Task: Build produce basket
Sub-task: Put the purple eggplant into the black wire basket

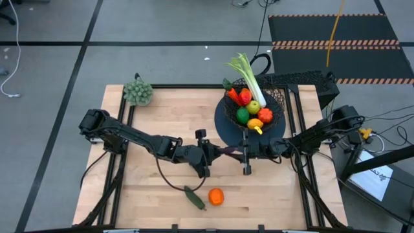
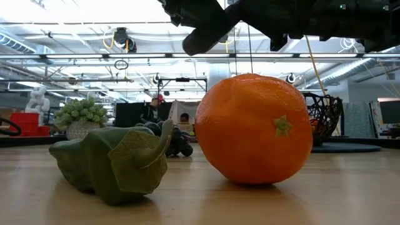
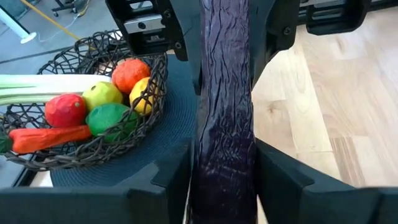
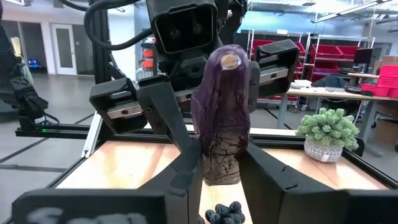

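High view shows both arms meeting over the middle of the counter (image 1: 162, 110), just in front of the basket (image 1: 279, 98). Between them hangs the eggplant (image 1: 228, 151), a long dark purple piece whose long axis runs level across the counter from one arm to the other. The left tool (image 3: 224, 177) pinches one end of it, its two dark fingers pressed against either side of the wrinkled skin. The right tool (image 4: 219, 171) pinches the other end the same way, and in the right wrist view the blunt tip of the eggplant points straight toward the left arm's camera housing.

The basket sits on its round dark disc near the far right of the counter. It holds the leek (image 1: 251, 76), lying slanted with its green leaves sticking out past the far rim, along with the carrot (image 3: 50, 137), a tomato (image 3: 64, 109), a lime (image 3: 109, 119), an apple (image 3: 102, 94), a lemon (image 3: 144, 95) and a red-orange pepper (image 3: 131, 73).

Near the front edge of the counter the orange (image 1: 216, 196) rests just beside the green chili pepper (image 1: 194, 197), which lies slanted. The dark grapes (image 2: 177, 141) sit farther back, under the arms. A grey-green bushy clump (image 1: 138, 92) stands at the far left corner.
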Robot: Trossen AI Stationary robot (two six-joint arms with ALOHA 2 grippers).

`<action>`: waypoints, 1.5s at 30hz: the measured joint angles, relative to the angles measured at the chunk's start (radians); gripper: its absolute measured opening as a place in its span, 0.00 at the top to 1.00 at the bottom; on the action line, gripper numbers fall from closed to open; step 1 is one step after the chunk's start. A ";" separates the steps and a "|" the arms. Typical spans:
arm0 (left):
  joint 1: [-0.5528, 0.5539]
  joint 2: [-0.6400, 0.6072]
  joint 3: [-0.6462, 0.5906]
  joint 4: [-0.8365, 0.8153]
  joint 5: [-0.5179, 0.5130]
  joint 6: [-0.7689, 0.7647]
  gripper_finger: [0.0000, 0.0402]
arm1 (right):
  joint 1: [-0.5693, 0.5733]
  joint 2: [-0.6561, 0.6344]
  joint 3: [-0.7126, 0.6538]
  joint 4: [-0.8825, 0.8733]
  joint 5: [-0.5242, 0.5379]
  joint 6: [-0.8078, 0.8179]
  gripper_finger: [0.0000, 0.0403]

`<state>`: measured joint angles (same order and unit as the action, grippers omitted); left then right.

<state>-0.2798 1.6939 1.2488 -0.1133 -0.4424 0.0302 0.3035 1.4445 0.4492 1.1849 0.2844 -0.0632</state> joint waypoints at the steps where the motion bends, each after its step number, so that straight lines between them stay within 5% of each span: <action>1: -0.002 0.000 0.000 -0.001 -0.001 0.000 0.58 | 0.000 0.000 0.000 0.001 -0.001 0.000 0.78; 12: -0.011 -0.005 -0.001 0.002 -0.006 -0.002 0.26 | 0.000 0.000 0.000 -0.009 -0.001 -0.001 0.79; 19: -0.048 -0.050 0.000 -0.031 -0.016 0.011 0.14 | 0.000 -0.023 0.000 -0.032 0.000 0.003 0.79; 36: -0.096 -0.176 -0.001 -0.298 -0.066 -0.139 0.26 | -0.016 -0.343 -0.001 -0.473 -0.004 0.383 0.79; 45: -0.096 -0.177 -0.001 -0.302 -0.066 -0.153 0.31 | -0.043 -0.419 -0.001 -0.600 -0.133 0.498 0.79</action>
<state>-0.3759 1.5173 1.2480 -0.4155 -0.5085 -0.1223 0.2607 1.0259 0.4480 0.5852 0.1519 0.4343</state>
